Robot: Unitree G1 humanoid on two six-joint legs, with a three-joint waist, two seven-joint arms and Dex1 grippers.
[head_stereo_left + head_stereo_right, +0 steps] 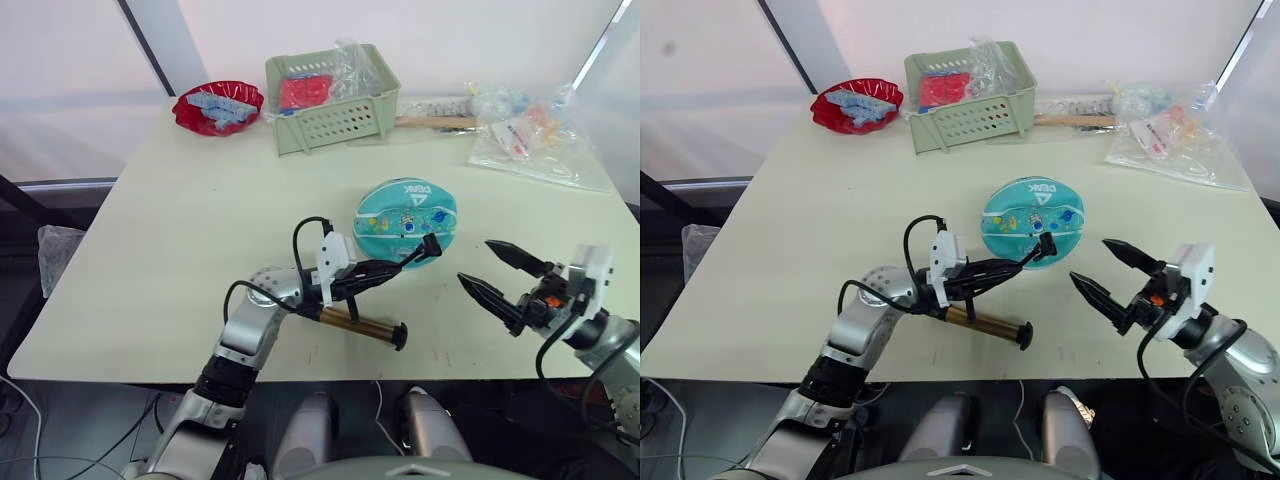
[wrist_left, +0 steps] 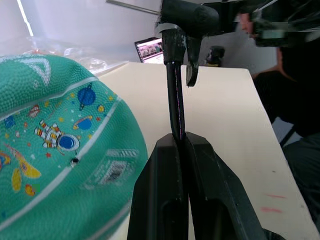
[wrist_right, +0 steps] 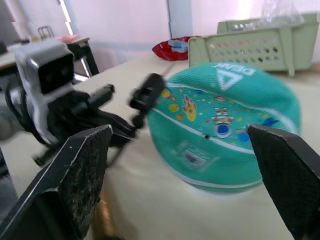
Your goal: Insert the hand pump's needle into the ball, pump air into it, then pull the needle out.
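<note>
The teal ball (image 1: 405,220) lies on the table, its small valve hole (image 2: 74,161) facing me. My left gripper (image 1: 385,270) is shut on the hand pump's thin black hose (image 2: 175,100), just short of the ball's near side. The hose ends in a black fitting (image 1: 431,244) close by the ball's edge, and the thin metal needle (image 2: 132,6) sticks out sideways from it, away from the valve hole. The pump's bronze cylinder (image 1: 360,327) hangs under my left wrist, near the table. My right gripper (image 1: 474,261) stands open to the right of the ball, holding nothing.
At the back of the table stand a green basket (image 1: 330,100) and a red bowl (image 1: 217,107). Clear plastic bags (image 1: 530,135) and a wooden-handled tool (image 1: 435,122) lie at the back right. The table's front edge (image 1: 300,372) runs just under my arms.
</note>
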